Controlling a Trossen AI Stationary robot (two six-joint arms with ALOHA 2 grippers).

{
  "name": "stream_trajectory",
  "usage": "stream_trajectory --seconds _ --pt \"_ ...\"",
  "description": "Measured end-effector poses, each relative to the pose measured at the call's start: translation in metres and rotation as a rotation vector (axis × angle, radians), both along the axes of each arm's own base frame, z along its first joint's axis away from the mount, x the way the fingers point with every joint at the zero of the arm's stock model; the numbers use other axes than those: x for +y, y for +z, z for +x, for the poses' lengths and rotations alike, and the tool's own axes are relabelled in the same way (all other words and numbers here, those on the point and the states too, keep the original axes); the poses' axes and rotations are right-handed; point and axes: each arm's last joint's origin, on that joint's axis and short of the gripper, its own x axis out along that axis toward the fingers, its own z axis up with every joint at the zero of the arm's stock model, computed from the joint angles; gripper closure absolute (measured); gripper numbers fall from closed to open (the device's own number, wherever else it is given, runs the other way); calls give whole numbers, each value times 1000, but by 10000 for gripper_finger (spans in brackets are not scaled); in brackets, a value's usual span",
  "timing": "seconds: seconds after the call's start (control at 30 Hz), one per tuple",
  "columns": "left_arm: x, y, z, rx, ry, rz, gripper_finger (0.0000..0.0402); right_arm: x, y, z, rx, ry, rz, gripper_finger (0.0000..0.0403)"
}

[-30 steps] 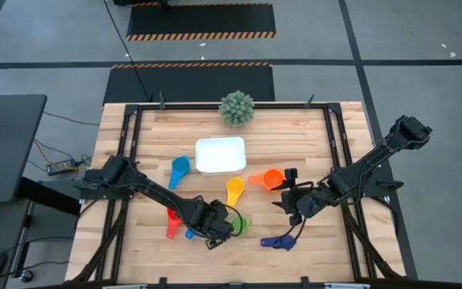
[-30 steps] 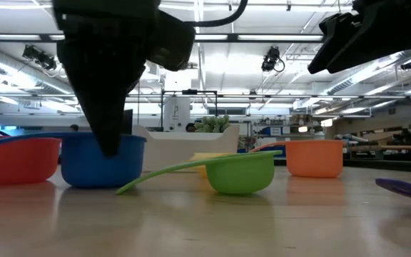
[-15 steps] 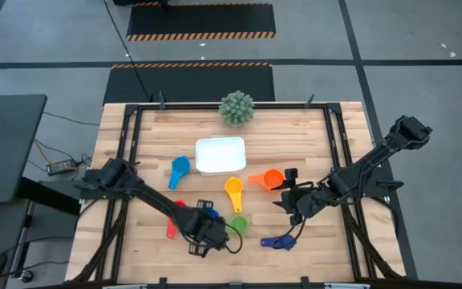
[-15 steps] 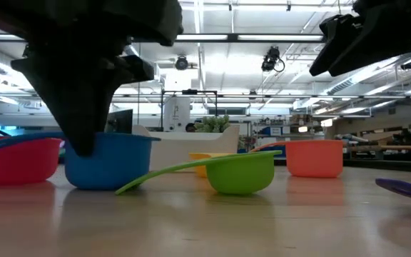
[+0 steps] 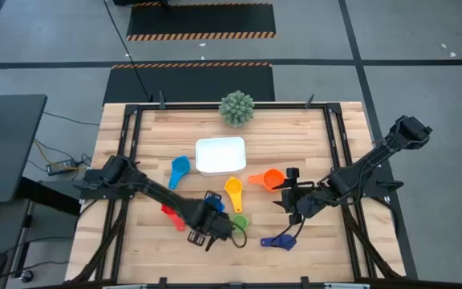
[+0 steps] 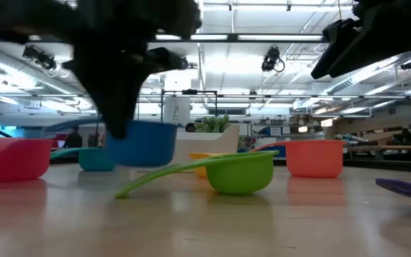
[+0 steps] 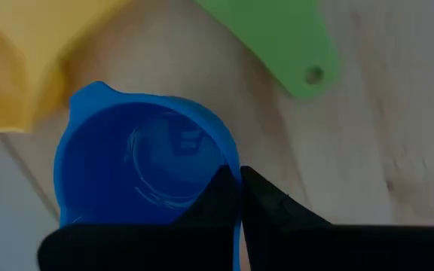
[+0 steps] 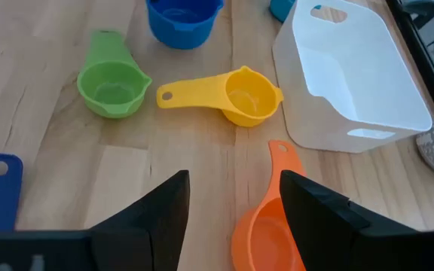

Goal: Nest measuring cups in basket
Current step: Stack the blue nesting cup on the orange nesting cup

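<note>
One blue measuring cup (image 6: 143, 143) is hanging just above the table near the green cup (image 6: 240, 172), pinched by its rim in the left gripper (image 7: 238, 197). It is probably light, rigid and slick, so the thin wall suits the fingers. Farther off sits the basket (image 5: 220, 155). The right gripper (image 8: 234, 203) is waiting released.

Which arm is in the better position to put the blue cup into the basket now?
Left. Its fingers already grip the blue cup, lifted off the table. The right gripper is open and empty beside the orange cup.
</note>
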Motion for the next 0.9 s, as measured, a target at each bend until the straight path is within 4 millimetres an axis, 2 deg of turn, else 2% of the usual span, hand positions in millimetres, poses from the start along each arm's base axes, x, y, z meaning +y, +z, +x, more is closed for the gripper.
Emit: stream_trajectory --seconds 0.23,0.4,0.63,0.9 --pt "11 32 22 -101 33 -58 391 -5 -7 -9 101 -55 -17 189" --pt "26 49 38 -204 48 -40 392 -7 -10 -14 142 -88 -10 196" --pt "45 53 59 -359 -39 33 392 -12 -16 -22 207 -178 3 199" --pt "70 56 77 -466 -80 78 392 -25 -44 -42 201 -265 30 198"
